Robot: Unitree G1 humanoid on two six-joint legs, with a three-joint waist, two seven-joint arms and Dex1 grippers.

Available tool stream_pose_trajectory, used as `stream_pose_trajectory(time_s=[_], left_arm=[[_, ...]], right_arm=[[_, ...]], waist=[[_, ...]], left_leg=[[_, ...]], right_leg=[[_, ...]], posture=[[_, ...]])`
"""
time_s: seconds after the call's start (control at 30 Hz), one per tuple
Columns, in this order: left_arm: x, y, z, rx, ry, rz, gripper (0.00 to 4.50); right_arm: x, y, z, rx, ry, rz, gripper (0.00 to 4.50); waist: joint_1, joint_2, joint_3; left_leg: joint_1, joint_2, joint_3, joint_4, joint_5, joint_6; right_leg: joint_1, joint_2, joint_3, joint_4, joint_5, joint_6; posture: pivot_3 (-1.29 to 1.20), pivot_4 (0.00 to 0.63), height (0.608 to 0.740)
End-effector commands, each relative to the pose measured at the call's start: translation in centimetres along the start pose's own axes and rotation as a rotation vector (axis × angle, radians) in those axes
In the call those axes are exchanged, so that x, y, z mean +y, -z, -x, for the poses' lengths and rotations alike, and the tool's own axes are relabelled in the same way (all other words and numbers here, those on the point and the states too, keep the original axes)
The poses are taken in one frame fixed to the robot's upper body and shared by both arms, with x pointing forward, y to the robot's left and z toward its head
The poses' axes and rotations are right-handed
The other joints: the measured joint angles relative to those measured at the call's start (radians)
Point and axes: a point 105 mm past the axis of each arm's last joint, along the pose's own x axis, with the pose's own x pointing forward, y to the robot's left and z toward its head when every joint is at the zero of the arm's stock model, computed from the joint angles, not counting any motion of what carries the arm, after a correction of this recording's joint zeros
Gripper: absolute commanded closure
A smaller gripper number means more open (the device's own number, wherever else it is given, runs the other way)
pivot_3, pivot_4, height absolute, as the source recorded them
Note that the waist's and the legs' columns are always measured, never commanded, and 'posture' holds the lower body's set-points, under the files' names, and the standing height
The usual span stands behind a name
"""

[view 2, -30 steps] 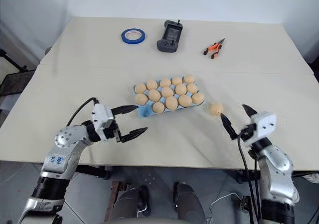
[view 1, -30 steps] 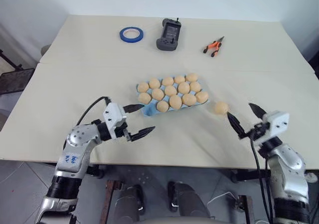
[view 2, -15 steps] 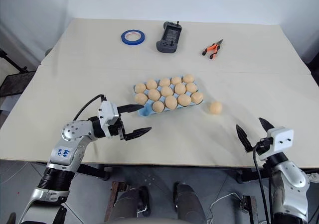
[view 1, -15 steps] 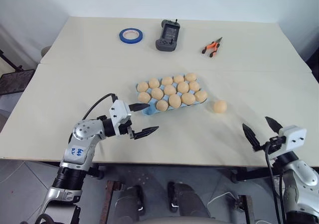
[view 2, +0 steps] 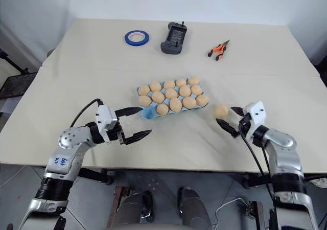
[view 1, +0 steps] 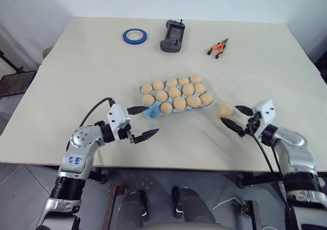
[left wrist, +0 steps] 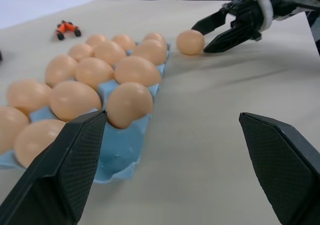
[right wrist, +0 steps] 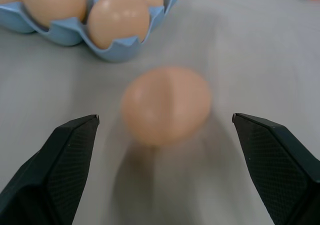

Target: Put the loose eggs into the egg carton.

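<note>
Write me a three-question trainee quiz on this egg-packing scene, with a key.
1. True or false: the loose egg lies on the table beside the egg carton, not in a cup.
2. Which gripper is nearer the loose egg? A) left gripper B) right gripper
3. Fill in: the carton's one empty cup is at the corner nearest the ____ gripper.

Key
1. True. It lies on the table just off the carton's right end.
2. B. Its open fingers sit right by the egg, not closed on it.
3. Left. That cup shows bare blue; the left gripper is open too.
</note>
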Motion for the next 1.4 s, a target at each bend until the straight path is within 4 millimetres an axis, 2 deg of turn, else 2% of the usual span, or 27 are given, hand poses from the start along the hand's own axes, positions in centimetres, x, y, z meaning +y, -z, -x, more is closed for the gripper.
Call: stream_pose_trajectory(time_s=[0.03, 0.1, 0.2, 0.27, 0.33, 0.4, 0.53, 0.6, 0.67, 0.73, 0.8, 0.97, 1.2, 1.3, 1.4], left_arm=[[0.2, -1.2, 0.6, -0.03, -0.035, -0.035, 0.0], [0.3, -1.2, 0.8, -0.028, -0.05, -0.035, 0.0], [0.5, -1.3, 1.1, -0.025, -0.064, -0.036, 0.0], [0.9, -1.3, 1.6, -0.023, -0.094, -0.035, 0.0], [1.3, -1.2, 2.2, -0.016, -0.129, -0.03, 0.0], [1.5, -1.0, 2.7, -0.008, -0.156, -0.024, 0.0], [2.4, 0.2, 5.5, 0.032, -0.273, 0.004, 0.0], [2.4, 0.6, 6.4, 0.046, -0.3, 0.012, 0.0], [2.3, 0.9, 7.2, 0.059, -0.327, 0.022, 0.0], [2.2, 1.2, 7.7, 0.068, -0.342, 0.03, 0.0], [2.1, 1.4, 8.0, 0.074, -0.351, 0.036, 0.0], [2.0, 1.5, 7.9, 0.073, -0.37, 0.034, 0.0], [1.2, 1.5, 7.5, 0.06, -0.378, 0.044, 0.0], [1.0, 1.5, 7.4, 0.059, -0.377, 0.047, 0.0], [1.0, 1.4, 7.3, 0.056, -0.375, 0.048, 0.0]], right_arm=[[0.2, 0.0, -1.4, -0.016, -0.03, 0.021, 0.19], [0.4, 0.1, -2.1, -0.031, -0.041, 0.018, 0.6], [0.6, 0.0, -2.6, -0.047, -0.062, 0.029, 1.58], [0.8, -0.6, -2.7, -0.08, -0.076, 0.046, 2.33], [1.0, -1.6, -2.6, -0.125, -0.094, 0.062, 2.72], [1.3, -2.6, -2.5, -0.16, -0.115, 0.068, 2.72], [4.6, -6.1, -2.5, -0.226, -0.299, 0.086, 2.72], [6.0, -7.3, -2.9, -0.239, -0.345, 0.091, 2.72], [8.4, -8.5, -3.9, -0.241, -0.424, 0.119, 2.72], [10.5, -9.4, -5.1, -0.245, -0.478, 0.136, 2.72], [12.2, -10.2, -6.5, -0.247, -0.502, 0.136, 2.72], [16.2, -10.6, -9.2, -0.215, -0.578, 0.144, 2.72], [18.2, -10.6, -12.3, -0.182, -0.568, 0.122, 2.72], [18.6, -10.8, -12.8, -0.187, -0.571, 0.114, 1.85], [19.2, -10.9, -12.7, -0.188, -0.599, 0.108, 0.78]], waist=[[-0.001, 0.0, 0.0], [-0.001, 0.0, 0.0], [0.0, 0.0, 0.0], [0.0, 0.0, 0.0], [-0.001, 0.0, 0.0], [-0.002, 0.0, 0.0], [-0.009, 0.001, 0.0], [-0.013, 0.001, 0.0], [-0.013, 0.001, 0.0], [-0.017, 0.001, 0.0], [-0.023, 0.001, 0.0], [-0.023, 0.001, 0.0], [-0.024, 0.0, 0.0], [-0.025, 0.0, 0.0], [-0.026, 0.0, 0.0]], left_leg=[[0.0, 0.0, 0.0, 0.0, 0.0, 0.0], [0.0, 0.0, 0.0, 0.0, 0.0, 0.0], [0.0, 0.0, 0.0, 0.0, 0.0, 0.0], [0.0, 0.0, 0.0, 0.0, 0.0, 0.0], [0.0, 0.0, 0.0, 0.0, 0.0, 0.0], [0.0, 0.0, 0.0, 0.0, 0.0, 0.0], [0.0, 0.001, 0.0, -0.002, 0.0, -0.001], [0.0, 0.002, 0.0, -0.002, -0.001, -0.001], [0.0, 0.002, -0.001, -0.003, -0.001, -0.002], [0.0, 0.002, -0.001, -0.003, -0.001, -0.002], [0.0, 0.002, -0.001, -0.004, -0.001, -0.002], [-0.001, 0.001, 0.0, -0.008, -0.001, -0.003], [-0.002, -0.002, 0.001, -0.015, -0.001, -0.003], [-0.003, -0.002, 0.002, -0.016, -0.001, -0.004], [-0.003, -0.001, 0.002, -0.016, 0.0, -0.005]], right_leg=[[0.0, 0.0, 0.0, 0.0, 0.0, 0.0], [0.0, 0.0, 0.0, 0.0, 0.0, 0.0], [0.0, 0.0, 0.0, 0.0, 0.002, 0.004], [0.0, 0.0, 0.0, 0.0, 0.007, 0.013], [0.0, 0.0, 0.0, 0.0, 0.007, 0.013], [0.0, -0.001, 0.0, 0.0, 0.007, 0.013], [-0.001, -0.001, 0.0, 0.0, 0.007, 0.012], [-0.002, -0.001, -0.001, 0.001, 0.006, 0.01], [-0.002, -0.001, -0.001, 0.001, 0.004, 0.008], [-0.002, -0.001, -0.001, 0.0, -0.002, -0.005], [-0.002, -0.001, -0.001, 0.0, -0.003, -0.006], [-0.004, -0.003, -0.002, 0.0, -0.003, -0.005], [-0.008, -0.006, -0.004, -0.001, 0.001, 0.001], [-0.01, -0.006, -0.004, 0.0, 0.003, 0.005], [-0.011, -0.006, -0.004, 0.0, 0.003, 0.005]], posture=[[0.0, 0.15, 0.74], [0.0, 0.15, 0.74], [0.0, 0.15, 0.74], [0.0, 0.15, 0.74], [0.0, 0.15, 0.74], [0.0, 0.15, 0.74], [0.0, 0.15, 0.74], [0.0, 0.15, 0.74], [0.0, 0.15, 0.74], [0.0, 0.15, 0.74], [0.0, 0.15, 0.74], [0.0, 0.15, 0.74], [0.0, 0.15, 0.74], [0.0, 0.15, 0.74], [0.0, 0.15, 0.74]])
